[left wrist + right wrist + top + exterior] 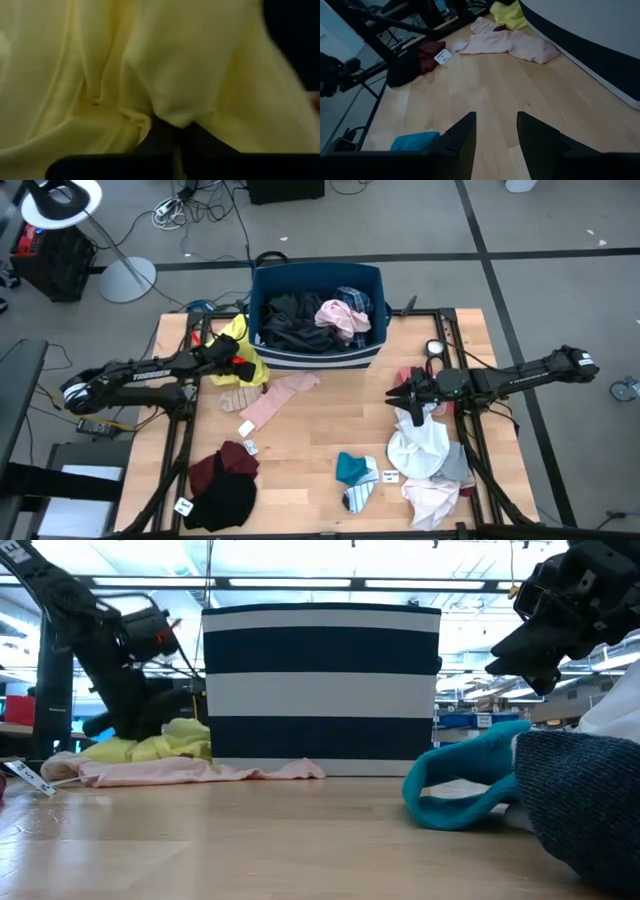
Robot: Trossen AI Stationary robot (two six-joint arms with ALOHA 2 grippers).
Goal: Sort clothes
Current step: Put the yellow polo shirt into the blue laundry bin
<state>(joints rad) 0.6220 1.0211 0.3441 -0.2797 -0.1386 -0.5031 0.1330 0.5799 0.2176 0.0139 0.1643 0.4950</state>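
A yellow garment (243,345) lies on the table against the left front of the navy, white-striped bin (318,358); it also shows in the low view (165,745). My left gripper (230,360) is shut on it, and yellow fabric fills the left wrist view (125,65). My right gripper (402,392) hangs open and empty over bare wood right of centre, its fingers apart in the right wrist view (495,135). A white garment (420,442) lies heaped just below it in the high view. My left gripper pinches a fold of the yellow garment (167,119) between its two fingers; fabric bulges over the fingertips (155,137) and hides how many layers are caught. The garment's lower part lies on the table beside the bin.
The bin holds dark clothes, a pink piece (342,318) and a blue plaid piece (355,298). On the table lie a pink garment (278,398), a maroon and black heap (225,478), a teal sock (352,468), a striped sock (360,496) and a pale pink garment (432,500).
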